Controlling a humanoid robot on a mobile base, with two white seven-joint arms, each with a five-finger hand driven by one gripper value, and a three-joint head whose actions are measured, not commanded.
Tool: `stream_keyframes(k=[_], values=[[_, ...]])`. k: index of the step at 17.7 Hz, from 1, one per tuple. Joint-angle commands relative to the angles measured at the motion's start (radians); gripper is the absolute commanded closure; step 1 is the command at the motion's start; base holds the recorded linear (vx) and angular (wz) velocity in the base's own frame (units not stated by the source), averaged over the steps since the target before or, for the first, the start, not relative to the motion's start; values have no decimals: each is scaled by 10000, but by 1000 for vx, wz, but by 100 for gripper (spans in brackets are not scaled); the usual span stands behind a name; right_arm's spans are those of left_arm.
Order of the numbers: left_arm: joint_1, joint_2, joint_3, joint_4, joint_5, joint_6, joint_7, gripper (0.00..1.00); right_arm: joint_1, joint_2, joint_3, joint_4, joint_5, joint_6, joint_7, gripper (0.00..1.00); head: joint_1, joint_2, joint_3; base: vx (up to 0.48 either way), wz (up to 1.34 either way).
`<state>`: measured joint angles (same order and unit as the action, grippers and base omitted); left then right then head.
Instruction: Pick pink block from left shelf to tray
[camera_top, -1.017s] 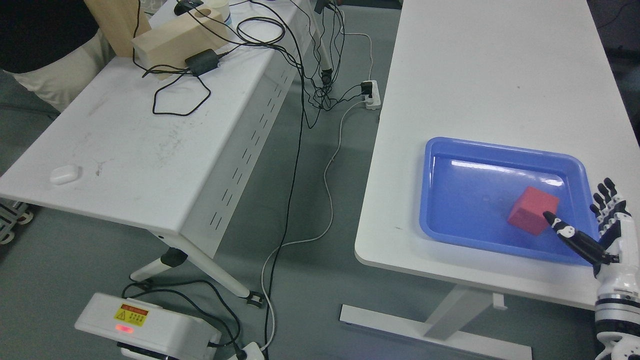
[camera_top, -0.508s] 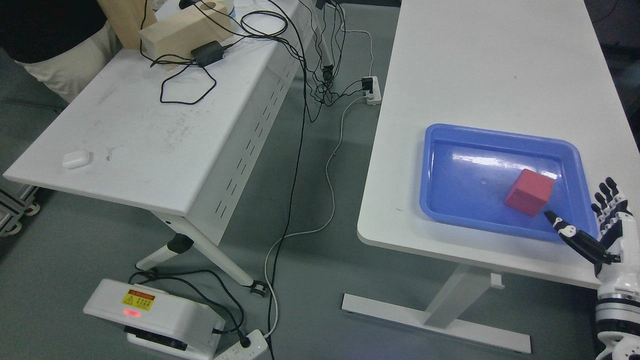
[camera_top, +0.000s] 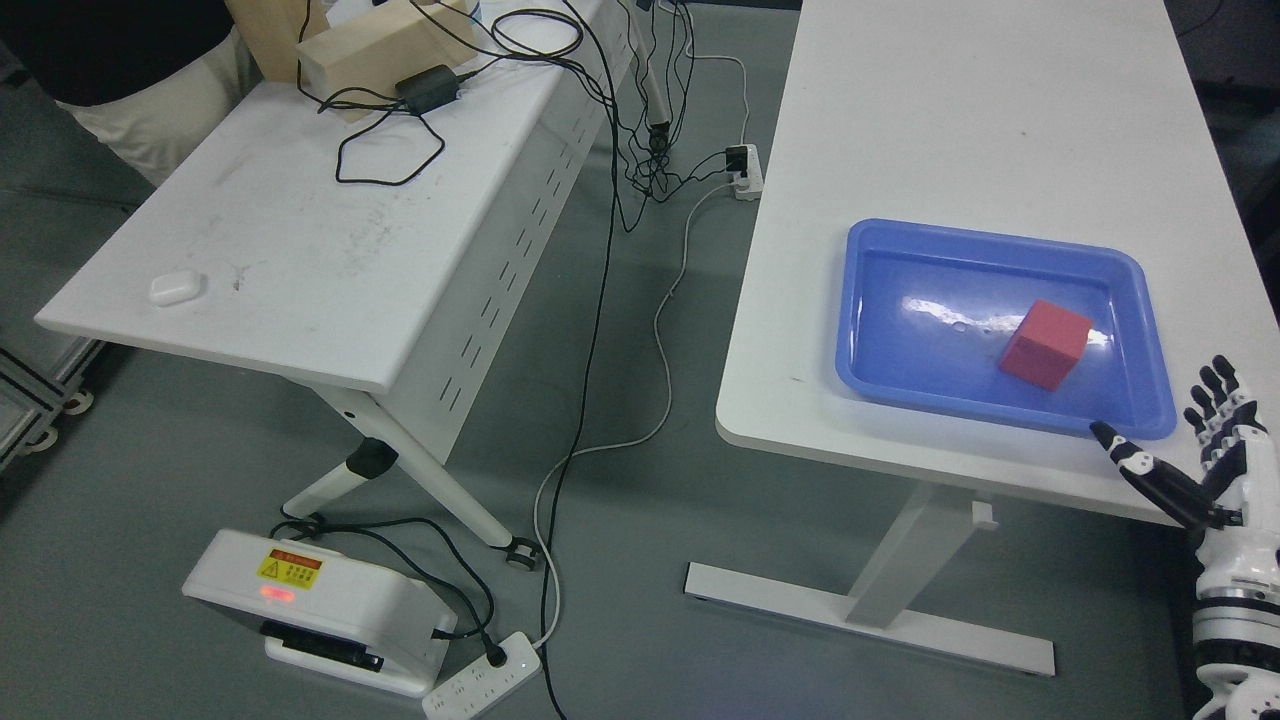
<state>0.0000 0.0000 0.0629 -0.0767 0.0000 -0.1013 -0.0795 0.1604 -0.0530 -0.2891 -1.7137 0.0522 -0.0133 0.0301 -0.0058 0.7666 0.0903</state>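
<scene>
Right hand (camera_top: 1205, 455): at the lower right corner, arm rising from the bottom edge; fingers (camera_top: 1215, 400) spread upward, thumb stretched out to the left, nothing held.
Thumb tip: just beside the near right corner of the blue tray (camera_top: 1125, 415), over the white table (camera_top: 950, 150) edge.
Pink block (camera_top: 1045, 344): lies inside the tray, right of its middle, up and left of the hand, apart from the thumb tip.
Floor, near left: white box (camera_top: 320, 610) with a yellow warning label and a red light, a power strip (camera_top: 480, 680) beside it.
Left table (camera_top: 300, 250): a small white case (camera_top: 177, 288) near its front edge; farther back a black adapter (camera_top: 432, 87) with tangled cables and a wooden block (camera_top: 385, 50).
Far left corner: a person's light trousers and black top.
</scene>
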Motion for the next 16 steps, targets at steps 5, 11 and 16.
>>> stream_keyframes(k=[5,11,16], values=[[93,175,0,0,-15,0,-2,0,7,-7,-24,2,-1,-5,6,0,0,0,0,-179,-93],[93,175,0,0,-15,0,-2,0,7,-22,-24,2,-1,-5,6,0,0,0,0,-231,-85],[93,175,0,0,-15,15,-2,0,7,-22,-24,2,-1,-5,6,0,0,0,0,-187,-49]])
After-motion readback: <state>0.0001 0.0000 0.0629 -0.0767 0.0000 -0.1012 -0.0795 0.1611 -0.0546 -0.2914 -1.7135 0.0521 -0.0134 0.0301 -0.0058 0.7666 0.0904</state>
